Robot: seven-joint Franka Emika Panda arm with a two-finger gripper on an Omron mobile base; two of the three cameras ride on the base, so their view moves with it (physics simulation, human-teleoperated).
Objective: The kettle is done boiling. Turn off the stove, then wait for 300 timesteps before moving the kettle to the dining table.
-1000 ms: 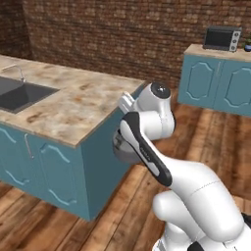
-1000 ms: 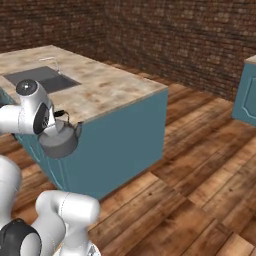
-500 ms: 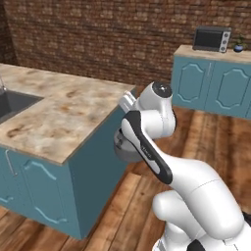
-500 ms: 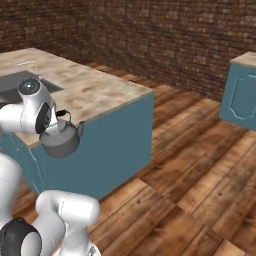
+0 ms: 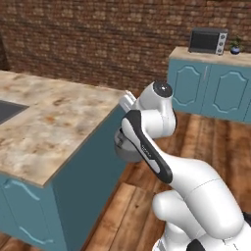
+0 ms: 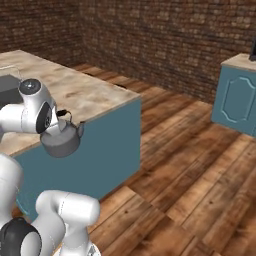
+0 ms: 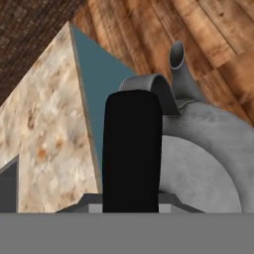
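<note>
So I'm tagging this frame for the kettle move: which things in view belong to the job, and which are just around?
Job:
- kettle, hanging off the floor beside the counter
- gripper, shut on the kettle's black handle
- marbled counter on a teal base

Just around:
- toaster oven on the far cabinet
- small plant beside it
- sink

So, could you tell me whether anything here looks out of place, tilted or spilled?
Only the kettle is off any surface: it hangs in the gripper beside the marbled counter, above the wood floor. It looks roughly upright, and I see no spill.
</note>
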